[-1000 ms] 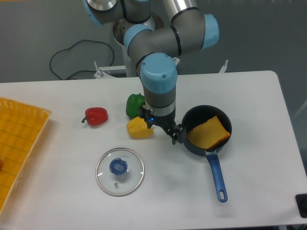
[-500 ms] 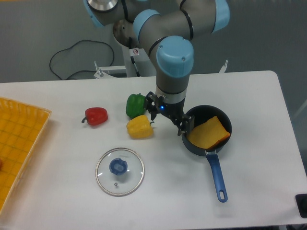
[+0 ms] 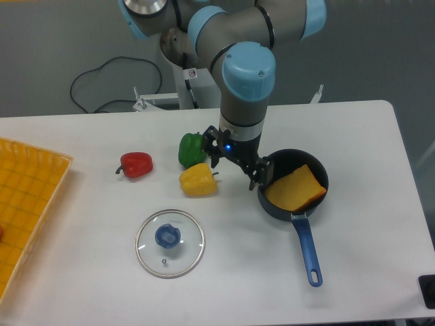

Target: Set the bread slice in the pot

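Fixed camera view: bread slice [image 3: 294,189] lying tilted inside pot [image 3: 274,208] right of centre, gripper [image 3: 236,166] empty, fingers apart, just left of rim

White table [image 3: 102,285]: pot [image 3: 272,207], lid [image 3: 170,242], three peppers [image 3: 198,180].

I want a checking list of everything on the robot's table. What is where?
Surface: white table, no spills seen.
Job's things: bread slice lies tilted inside the pot, blue handle toward the camera.
Clutter: yellow pepper, green pepper, red pepper, glass lid flat on the table, yellow tray at the left edge.
Grippers: gripper open, holding nothing, between the yellow pepper and the pot.
Cables: black cable looped on the floor behind the table.
Surroundings: grey floor, white clamps at the table's back edge, black object at the right edge.
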Robot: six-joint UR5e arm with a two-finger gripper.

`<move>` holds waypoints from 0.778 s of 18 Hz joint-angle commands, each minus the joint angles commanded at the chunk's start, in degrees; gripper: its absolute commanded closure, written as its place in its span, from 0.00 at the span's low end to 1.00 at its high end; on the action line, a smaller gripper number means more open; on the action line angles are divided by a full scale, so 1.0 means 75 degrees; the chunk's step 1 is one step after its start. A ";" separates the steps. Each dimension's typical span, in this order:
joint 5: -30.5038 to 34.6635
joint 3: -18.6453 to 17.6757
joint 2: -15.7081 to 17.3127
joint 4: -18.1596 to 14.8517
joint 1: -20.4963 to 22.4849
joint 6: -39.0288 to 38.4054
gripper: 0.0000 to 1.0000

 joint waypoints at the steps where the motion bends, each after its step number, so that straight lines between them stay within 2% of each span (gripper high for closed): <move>1: 0.0000 0.0000 0.0012 0.0000 0.0000 0.0000 0.00; 9: 0.0047 -0.0211 0.0188 -0.0047 -0.0281 -0.0059 0.00; 11: 0.0059 -0.0258 0.0211 -0.0280 -0.0258 -0.0047 0.00; 14: 0.0035 -0.0270 0.0316 -0.0316 -0.0223 -0.0058 0.00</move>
